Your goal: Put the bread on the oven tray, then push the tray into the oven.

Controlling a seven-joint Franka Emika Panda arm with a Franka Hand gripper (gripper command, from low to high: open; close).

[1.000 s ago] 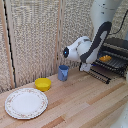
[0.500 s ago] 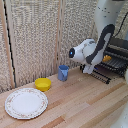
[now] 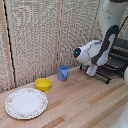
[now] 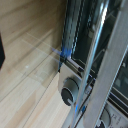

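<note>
Bread: small yellow piece on the barred tray in the exterior view, just right of and behind the arm; beyond the jaws, not held.
Oven pan (image 3: pixel 111 64): dark barred tray seen at the oven's front, at the exterior view's right, partly hidden behind the arm.
Oven (image 3: pixel 120 54): black and silver box at the far right edge of the exterior view, standing on the desk; in the wrist view its silver front, a round knob (image 4: pixel 69 90) and dark bars are seen very close and blurred.
Clamp (image 3: pixel 92 70): lowered at the oven's front, just above the desk; the jaws are hidden by the white arm, so how far open they are, or whether anything is held (the bread is not), cannot be told.
Desk (image 3: pixel 80 102): light wooden planks.
Blue cup (image 3: pixel 63 73): upright, left of the arm in the exterior view.
Yellow bowl (image 3: pixel 43 84): set between the cup and the plate.
Plate (image 3: pixel 26 102): white with patterned rim, near the desk's front left in the exterior view.
</note>
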